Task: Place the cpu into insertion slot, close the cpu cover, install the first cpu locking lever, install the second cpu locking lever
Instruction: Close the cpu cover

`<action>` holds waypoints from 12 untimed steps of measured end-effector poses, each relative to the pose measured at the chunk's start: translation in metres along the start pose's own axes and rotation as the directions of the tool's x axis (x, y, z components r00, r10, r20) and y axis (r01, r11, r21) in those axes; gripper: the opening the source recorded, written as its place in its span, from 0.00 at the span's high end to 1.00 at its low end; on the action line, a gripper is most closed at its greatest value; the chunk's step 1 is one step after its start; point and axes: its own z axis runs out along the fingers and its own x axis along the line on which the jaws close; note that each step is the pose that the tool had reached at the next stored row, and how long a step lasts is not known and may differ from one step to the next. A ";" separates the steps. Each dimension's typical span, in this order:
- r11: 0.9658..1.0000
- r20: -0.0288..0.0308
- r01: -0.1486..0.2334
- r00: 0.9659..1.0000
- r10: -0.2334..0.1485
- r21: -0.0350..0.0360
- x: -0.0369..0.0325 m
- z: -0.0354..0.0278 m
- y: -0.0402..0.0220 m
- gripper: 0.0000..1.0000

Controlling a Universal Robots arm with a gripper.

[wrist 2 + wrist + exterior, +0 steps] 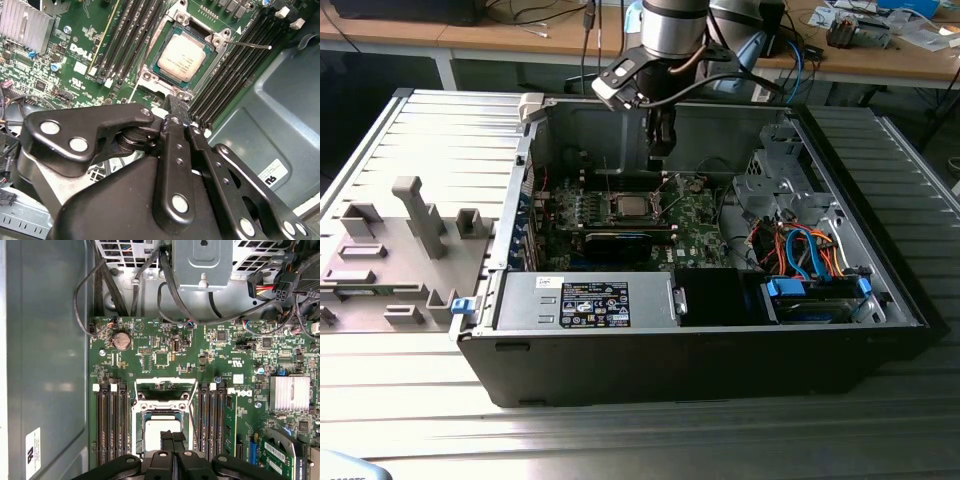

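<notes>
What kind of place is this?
Probably a robotics lab or workshop: a robot arm hangs over an open computer case on a ribbed metal table, and wooden workbenches strewn with cables stand behind.

Dull metal cpu point(182, 56), bright finned metal heatsink point(290, 392)

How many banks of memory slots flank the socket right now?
2. One bank sits between the insertion slot and the case wall; the other bank sits between it and the finned heatsink. The gripper hides part of each.
</notes>
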 end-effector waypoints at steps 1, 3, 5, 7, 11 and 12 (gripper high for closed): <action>1.000 0.000 0.000 1.000 0.000 0.000 0.0000 0.0000 0.0004 0.89; 1.000 0.000 0.000 1.000 0.000 0.000 0.0000 0.0001 0.0013 0.89; 1.000 0.000 0.000 1.000 0.000 0.000 0.0000 0.0001 0.0022 0.89; 1.000 0.000 0.000 1.000 0.000 0.000 0.0000 0.0001 0.0030 0.89; 1.000 0.000 0.000 1.000 0.000 0.000 0.0000 0.0002 0.0045 0.89; 1.000 0.000 0.000 1.000 0.000 0.000 0.0000 0.0002 0.0048 0.89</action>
